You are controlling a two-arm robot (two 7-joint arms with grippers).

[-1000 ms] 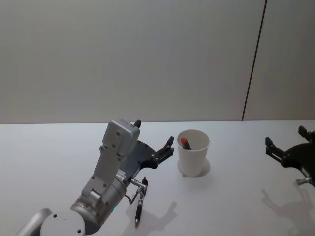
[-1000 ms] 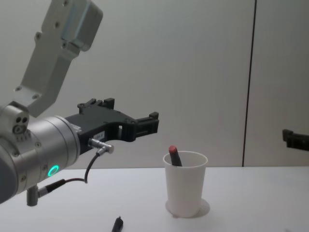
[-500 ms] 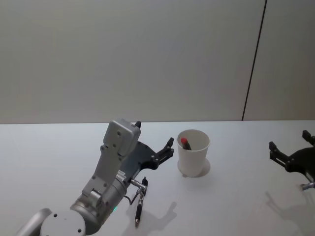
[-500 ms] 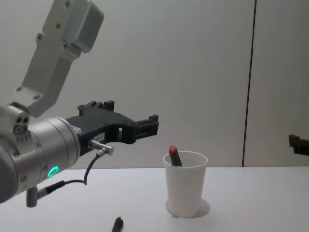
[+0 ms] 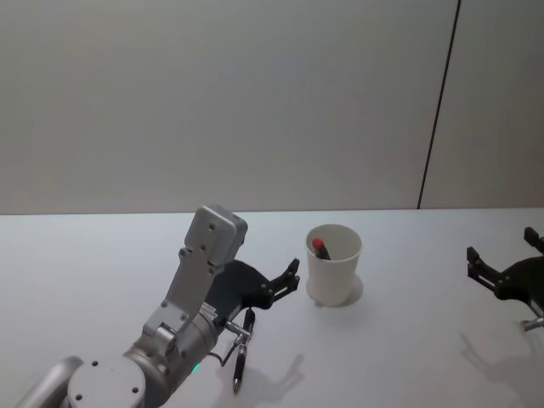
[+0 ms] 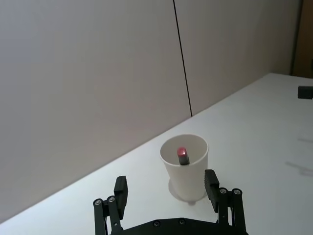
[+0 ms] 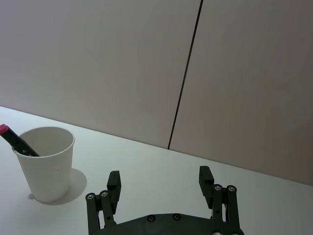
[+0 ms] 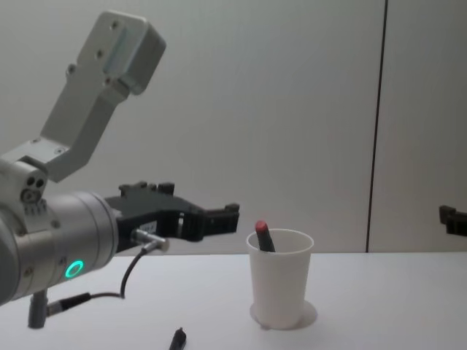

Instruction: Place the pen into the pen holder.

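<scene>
While left gripper [image 6: 166, 178] and right gripper [image 7: 159, 173] hold fingers apart, the pen holder [image 5: 333, 276] — pen [image 5: 320, 247] inside — stands beyond the left's.

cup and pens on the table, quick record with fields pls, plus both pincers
cup: white paper, upright on the table
red-capped pen: inside the cup, leaning against its rim
black pen: lying flat on the table by the left arm, outside the cup
left pincer: open, holding nothing, above the table just left of the cup
right pincer: open, holding nothing, well off to the cup's right
</scene>
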